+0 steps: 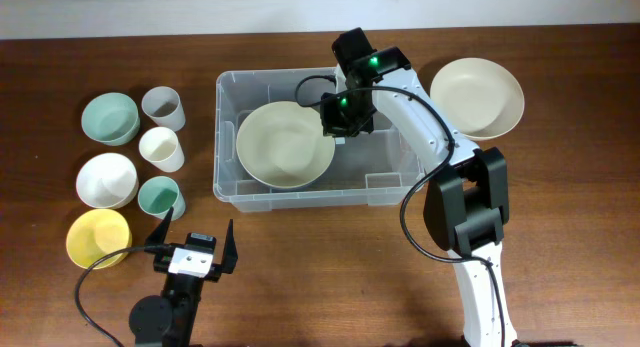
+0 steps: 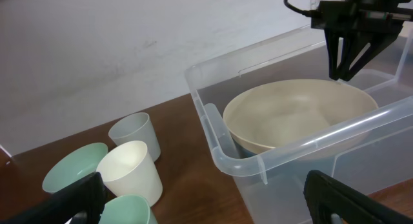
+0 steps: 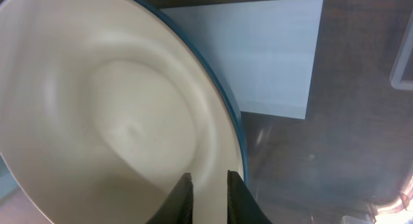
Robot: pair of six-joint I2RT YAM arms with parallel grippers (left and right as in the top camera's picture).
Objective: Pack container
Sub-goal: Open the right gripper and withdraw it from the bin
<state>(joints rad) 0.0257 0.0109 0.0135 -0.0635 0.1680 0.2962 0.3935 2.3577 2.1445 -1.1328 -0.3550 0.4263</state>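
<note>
Cream bowl sits in the container, right fingers at its rim.

The clear container [image 1: 222, 137] stands at the middle of the brown table [image 1: 570, 237], a white label [image 3: 271, 56] showing through its bottom. A large cream bowl [image 1: 285, 145] lies inside it, toward the left end. The right gripper [image 1: 338, 127] reaches down into the container at the bowl's right rim. Its fingers [image 3: 186, 201] stand only a narrow gap apart, and I cannot tell whether they pinch the rim. The left gripper [image 1: 198, 227] hangs over the table's near edge, outside the container, its fingers spread wide around nothing. Left of the container lie a green bowl [image 1: 110, 118], a grey cup [image 1: 163, 108], a white cup [image 1: 162, 148], a white bowl [image 1: 107, 180], a green cup [image 1: 160, 197] and a yellow bowl [image 1: 98, 237]. A second cream bowl [image 1: 478, 97] rests just right of the container.
</note>
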